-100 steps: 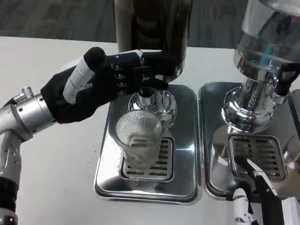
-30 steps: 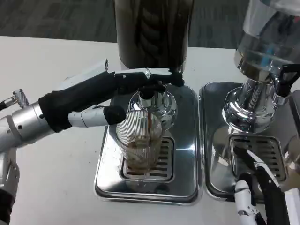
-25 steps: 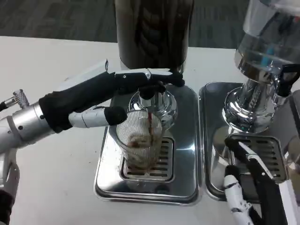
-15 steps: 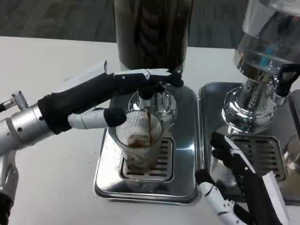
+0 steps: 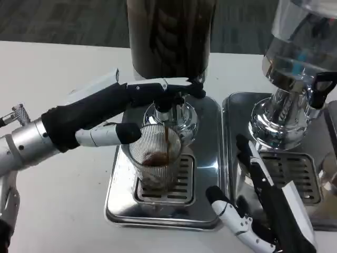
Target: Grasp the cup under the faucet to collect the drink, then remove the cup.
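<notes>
Right robot hand point(image 5: 263, 211): nearest to me, low at the right edge of the left drip tray point(image 5: 208, 158). It has come in from the far right over the last second and now sits fingers spread, grasping nothing, one white-and-black fingertip reaching toward the tray's front right corner.
What that means: I judge this as my approach to the cup; the grasp itself is not yet made.
Cup point(image 5: 155, 161): a ribbed clear glass standing upright on the slotted grate of the left drip tray, directly under the faucet point(image 5: 164, 108). It is to the left of my right robot hand and a little farther from me, apart from it, with bare tray between.
Drink: a dark stream falls from the faucet into the cup, and a dark pool now shows in the bottom where the cup was empty a few seconds ago. The fill looks low, so collecting seems far from done.
Left robot hand point(image 5: 131, 103): beyond the cup, its long fingers laid across the faucet lever and pressing it, as they were a second ago; its thumb lies just beside the cup's left rim, and I cannot tell whether it touches.
Dispenser point(image 5: 168, 37): the dark tank rises behind the faucet, right behind the left hand's fingers.
</notes>
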`<action>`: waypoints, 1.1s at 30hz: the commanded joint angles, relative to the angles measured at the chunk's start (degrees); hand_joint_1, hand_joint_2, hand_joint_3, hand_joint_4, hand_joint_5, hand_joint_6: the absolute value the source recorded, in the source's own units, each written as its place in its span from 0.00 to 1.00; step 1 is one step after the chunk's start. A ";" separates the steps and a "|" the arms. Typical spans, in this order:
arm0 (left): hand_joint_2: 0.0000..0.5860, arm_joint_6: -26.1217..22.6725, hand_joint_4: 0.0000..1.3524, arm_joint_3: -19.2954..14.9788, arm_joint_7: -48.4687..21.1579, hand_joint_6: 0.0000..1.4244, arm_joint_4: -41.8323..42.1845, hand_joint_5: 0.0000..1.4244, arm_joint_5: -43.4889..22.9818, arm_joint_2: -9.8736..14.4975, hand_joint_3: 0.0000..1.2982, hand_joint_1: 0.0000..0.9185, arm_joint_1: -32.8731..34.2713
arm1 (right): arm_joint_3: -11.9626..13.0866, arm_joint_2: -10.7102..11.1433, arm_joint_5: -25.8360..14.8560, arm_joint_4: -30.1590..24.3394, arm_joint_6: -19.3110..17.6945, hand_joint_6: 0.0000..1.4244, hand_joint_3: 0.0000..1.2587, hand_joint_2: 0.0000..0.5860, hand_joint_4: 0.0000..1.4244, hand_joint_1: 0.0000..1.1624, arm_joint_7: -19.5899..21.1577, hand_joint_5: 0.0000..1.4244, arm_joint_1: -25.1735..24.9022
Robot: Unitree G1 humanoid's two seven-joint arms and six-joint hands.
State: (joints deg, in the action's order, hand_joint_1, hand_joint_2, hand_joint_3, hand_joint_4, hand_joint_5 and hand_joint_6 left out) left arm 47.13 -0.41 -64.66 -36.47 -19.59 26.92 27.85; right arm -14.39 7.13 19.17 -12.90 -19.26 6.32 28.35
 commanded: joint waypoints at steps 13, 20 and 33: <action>0.11 -1.15 0.09 1.58 -0.94 0.16 1.49 0.08 2.02 1.50 0.19 0.00 -2.22 | -0.72 -0.49 1.79 7.12 -0.20 0.00 0.00 0.37 0.00 0.42 -0.06 0.02 -5.99; 0.11 -1.67 0.09 1.49 -0.49 0.16 2.21 0.08 1.64 1.91 0.20 0.00 -2.78 | -1.39 -1.13 1.97 9.60 -0.51 0.00 0.01 0.37 0.01 0.42 -0.03 0.02 -9.16; 0.11 -1.92 0.09 1.51 0.43 0.16 2.98 0.08 1.68 2.34 0.20 0.00 -3.31 | -2.61 -2.05 2.30 14.24 -1.00 0.01 0.04 0.38 0.03 0.42 -0.05 0.03 -15.16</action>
State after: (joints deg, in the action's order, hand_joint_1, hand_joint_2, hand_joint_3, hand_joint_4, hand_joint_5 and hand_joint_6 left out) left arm 45.89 0.17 -62.93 -33.79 -19.70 28.35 26.58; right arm -16.83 5.25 21.23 0.32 -19.41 6.05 14.10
